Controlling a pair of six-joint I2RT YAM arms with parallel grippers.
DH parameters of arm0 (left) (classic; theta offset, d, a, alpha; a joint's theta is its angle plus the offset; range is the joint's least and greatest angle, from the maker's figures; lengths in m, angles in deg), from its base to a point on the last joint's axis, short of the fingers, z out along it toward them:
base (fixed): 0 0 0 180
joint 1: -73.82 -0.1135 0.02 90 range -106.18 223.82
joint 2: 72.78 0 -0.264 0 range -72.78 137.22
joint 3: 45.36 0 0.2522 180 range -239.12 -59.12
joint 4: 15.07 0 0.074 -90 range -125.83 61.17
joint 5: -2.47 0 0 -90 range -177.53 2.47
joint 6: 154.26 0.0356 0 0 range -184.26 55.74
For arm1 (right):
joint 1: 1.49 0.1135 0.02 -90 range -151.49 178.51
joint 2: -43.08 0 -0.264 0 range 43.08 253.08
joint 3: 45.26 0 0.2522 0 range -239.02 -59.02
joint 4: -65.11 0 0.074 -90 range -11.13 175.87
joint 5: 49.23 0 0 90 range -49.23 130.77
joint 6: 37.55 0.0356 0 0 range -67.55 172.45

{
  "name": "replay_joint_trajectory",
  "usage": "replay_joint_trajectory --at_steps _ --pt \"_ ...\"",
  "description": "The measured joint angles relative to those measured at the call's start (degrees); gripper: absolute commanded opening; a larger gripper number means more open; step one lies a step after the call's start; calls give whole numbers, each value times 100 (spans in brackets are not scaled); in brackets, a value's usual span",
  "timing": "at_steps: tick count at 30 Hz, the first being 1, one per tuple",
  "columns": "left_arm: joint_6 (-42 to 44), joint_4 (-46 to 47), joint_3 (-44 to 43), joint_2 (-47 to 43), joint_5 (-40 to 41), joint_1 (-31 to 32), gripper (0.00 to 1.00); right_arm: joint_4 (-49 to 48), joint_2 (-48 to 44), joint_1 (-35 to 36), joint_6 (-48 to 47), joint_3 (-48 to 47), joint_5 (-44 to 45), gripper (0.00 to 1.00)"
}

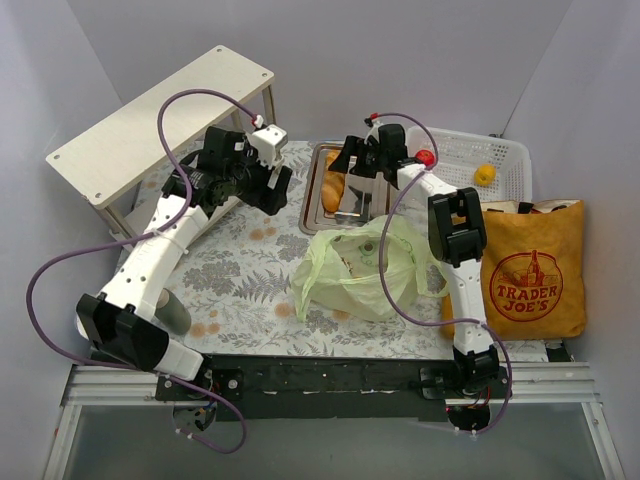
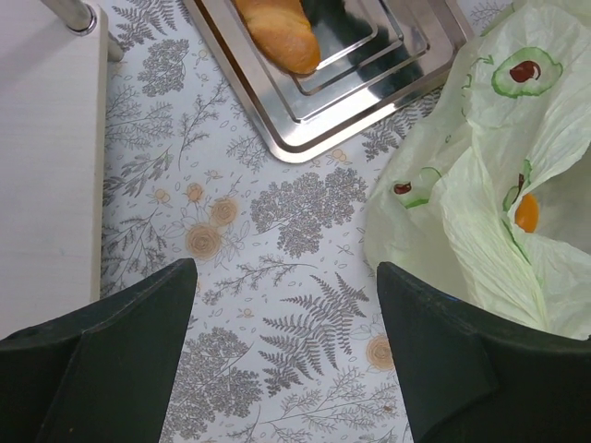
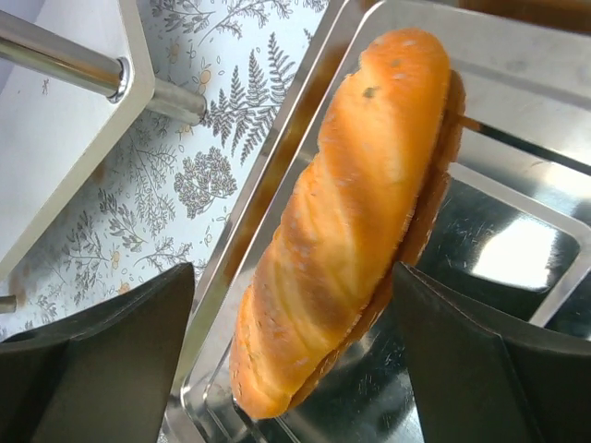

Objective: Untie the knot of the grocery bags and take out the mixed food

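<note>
The pale green plastic bag (image 1: 362, 268) lies crumpled in the middle of the table; its avocado-print side shows in the left wrist view (image 2: 499, 185). The mustard Trader Joe's tote (image 1: 535, 270) lies at the right. A golden baguette (image 3: 355, 212) lies in the steel tray (image 3: 517, 148); it also shows in the top view (image 1: 333, 186) and the left wrist view (image 2: 277, 32). My right gripper (image 3: 294, 277) hovers open over the baguette, jaws apart on either side. My left gripper (image 2: 286, 277) is open and empty above the tablecloth, left of the bag. An orange (image 1: 484, 174) and a red apple (image 1: 425, 157) sit in the basket.
A white mesh basket (image 1: 505, 152) stands at the back right. A pale wooden bench (image 1: 150, 120) stands at the back left, its metal leg near the tray (image 3: 111, 78). A grey cylinder (image 1: 173, 311) stands by the left arm's base.
</note>
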Motion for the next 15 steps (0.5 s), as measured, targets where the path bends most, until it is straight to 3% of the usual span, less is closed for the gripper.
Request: replay_joint_trajectory --at_steps 5,8,15 --pt "20 7 -203 149 -321 -2 80 262 -417 -4 -262 31 164 98" --pt "57 7 -310 232 -702 -4 80 317 -1143 -11 -531 345 179 95" --pt "177 -61 -278 348 -2142 46 80 -527 -4791 -74 -1908 2704 -125 89"
